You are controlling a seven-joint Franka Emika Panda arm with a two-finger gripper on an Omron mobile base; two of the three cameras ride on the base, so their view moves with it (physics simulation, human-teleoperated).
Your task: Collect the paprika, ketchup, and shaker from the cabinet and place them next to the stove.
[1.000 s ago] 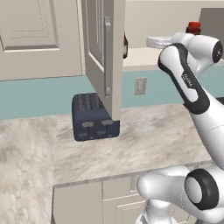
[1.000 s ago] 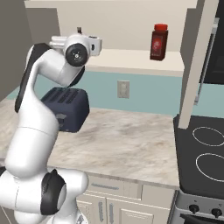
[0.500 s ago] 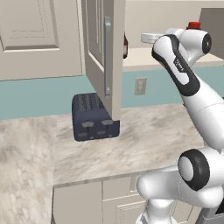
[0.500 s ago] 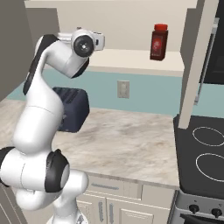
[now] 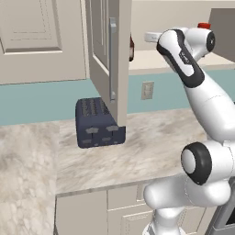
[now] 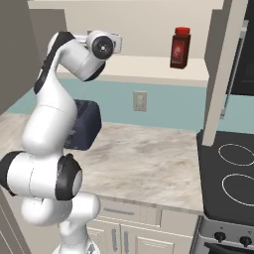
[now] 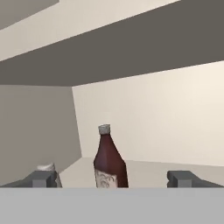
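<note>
The marbled table (image 6: 149,158) carries a dark blue-grey toaster (image 5: 98,123) on the left, and the black stove (image 6: 230,173) adjoins it on the right. Above, the beige cabinet (image 5: 106,55) stands with its door swung open. On its cream shelf (image 6: 149,67) the red-capped paprika jar (image 6: 180,47) stands upright, well apart from the arm. The gripper (image 7: 111,179), jaws wide apart and empty, faces the dark red ketchup bottle (image 7: 109,162) standing upright in the cabinet's corner, with the white-topped shaker (image 7: 46,168) just beside it.

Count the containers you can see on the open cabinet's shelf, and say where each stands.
3. A red-capped jar stands at the shelf's stove-side end. A dark red bottle stands ahead of the open claw. A small white-topped container stands beside the bottle, near the inner wall. Others may be hidden.
</note>
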